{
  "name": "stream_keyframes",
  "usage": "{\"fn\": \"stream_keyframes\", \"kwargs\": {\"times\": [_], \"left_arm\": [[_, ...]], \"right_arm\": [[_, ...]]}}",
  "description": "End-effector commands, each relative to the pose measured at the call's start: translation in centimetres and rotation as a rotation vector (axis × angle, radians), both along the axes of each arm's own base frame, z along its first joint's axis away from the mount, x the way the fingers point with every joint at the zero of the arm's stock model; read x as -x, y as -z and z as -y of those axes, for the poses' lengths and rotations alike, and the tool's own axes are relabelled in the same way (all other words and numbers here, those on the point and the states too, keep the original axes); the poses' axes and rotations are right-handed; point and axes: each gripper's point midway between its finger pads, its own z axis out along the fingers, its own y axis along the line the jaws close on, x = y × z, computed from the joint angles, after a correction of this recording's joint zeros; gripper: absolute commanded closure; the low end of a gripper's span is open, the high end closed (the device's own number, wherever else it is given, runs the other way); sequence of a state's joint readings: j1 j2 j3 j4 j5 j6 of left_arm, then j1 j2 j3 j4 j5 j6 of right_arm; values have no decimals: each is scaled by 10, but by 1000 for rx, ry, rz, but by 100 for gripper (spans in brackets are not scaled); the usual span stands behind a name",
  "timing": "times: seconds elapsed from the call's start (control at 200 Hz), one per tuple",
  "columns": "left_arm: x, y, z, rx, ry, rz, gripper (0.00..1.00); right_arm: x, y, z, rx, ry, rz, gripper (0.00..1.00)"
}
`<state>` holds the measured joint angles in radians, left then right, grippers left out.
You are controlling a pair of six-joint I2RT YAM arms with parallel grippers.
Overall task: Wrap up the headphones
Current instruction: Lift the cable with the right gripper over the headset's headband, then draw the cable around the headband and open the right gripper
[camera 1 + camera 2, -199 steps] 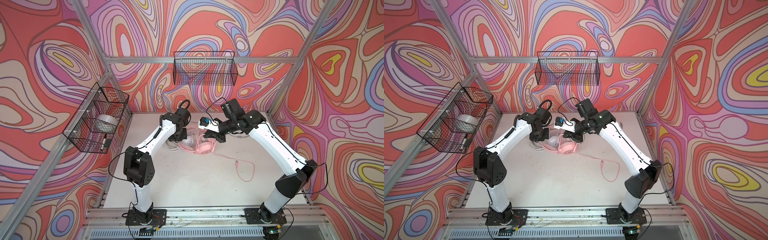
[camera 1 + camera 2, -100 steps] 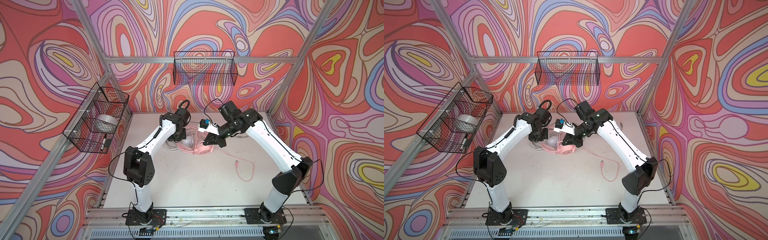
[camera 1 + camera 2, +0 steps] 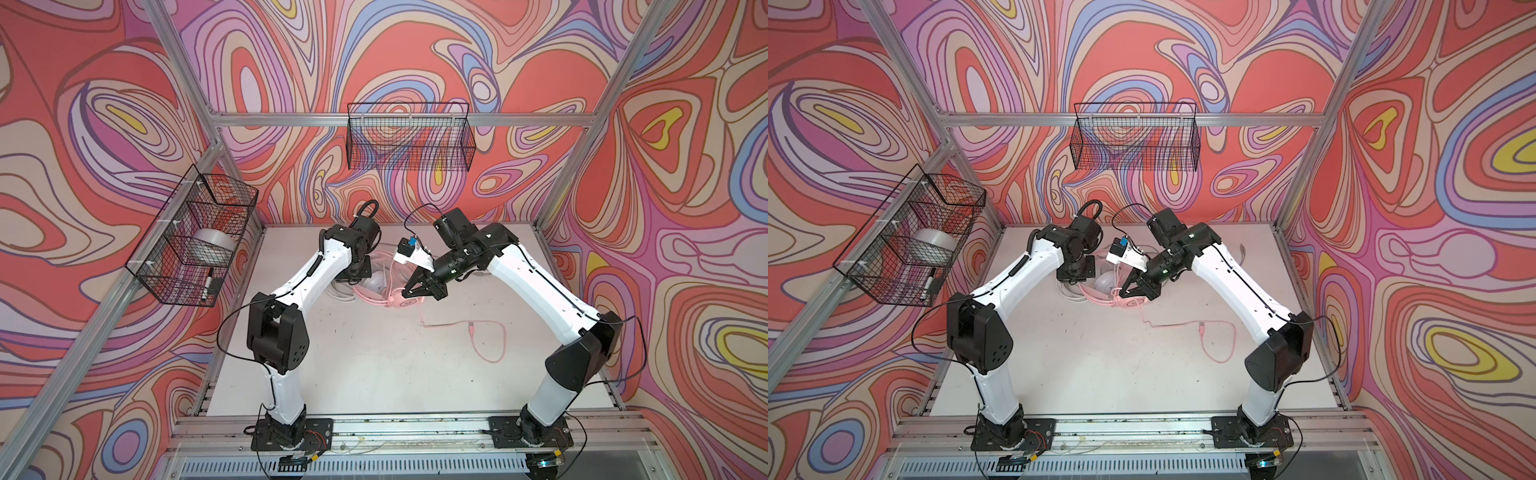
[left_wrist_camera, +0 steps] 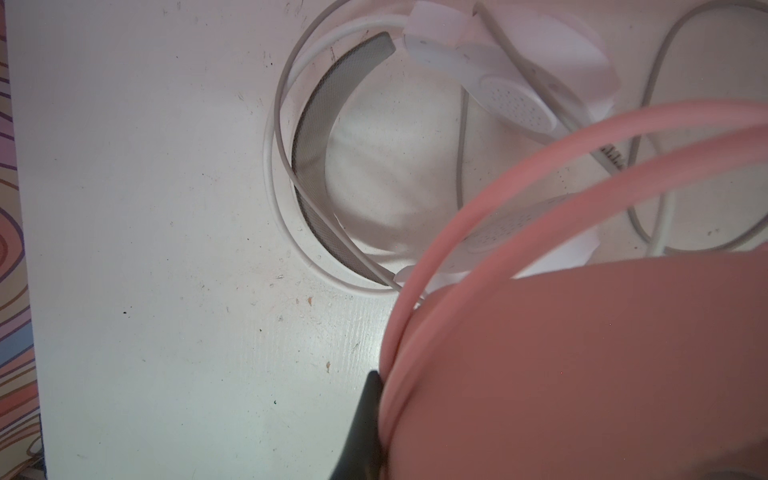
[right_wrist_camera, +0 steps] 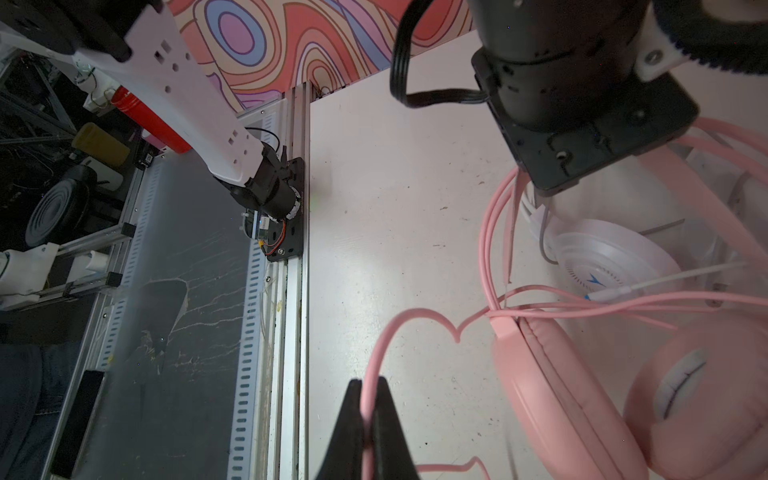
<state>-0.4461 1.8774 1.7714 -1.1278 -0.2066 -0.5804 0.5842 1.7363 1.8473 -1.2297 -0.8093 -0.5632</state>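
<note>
1. Right now the left gripper (image 4: pixel 376 390) is clamping tight on the pink headset's (image 5: pixel 561 395) thin headband wires at the table's (image 3: pixel 374 365) far middle.
2. The white headset (image 4: pixel 511 95) is lying flat there on the table too, partly under the pink bands.
3. The right gripper (image 5: pixel 368 390) is pinching the pink cable (image 5: pixel 415 310) between closed fingers, well above the table.
4. The cable's free end is trailing in a loop across the table's right half.
</note>
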Motion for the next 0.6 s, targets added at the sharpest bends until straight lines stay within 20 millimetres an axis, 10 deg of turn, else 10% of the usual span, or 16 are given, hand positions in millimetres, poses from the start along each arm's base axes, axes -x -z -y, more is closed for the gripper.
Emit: {"fn": "stream_keyframes", "kwargs": {"times": [0.0,0.596], "left_arm": [[-1,-13,5,38,-16,29,100],[6,-5,5,32,29,-3,100]], "right_arm": [[8,-18,2,-34,5,23,100],[-26,-21,34,162,92,161,100]]}}
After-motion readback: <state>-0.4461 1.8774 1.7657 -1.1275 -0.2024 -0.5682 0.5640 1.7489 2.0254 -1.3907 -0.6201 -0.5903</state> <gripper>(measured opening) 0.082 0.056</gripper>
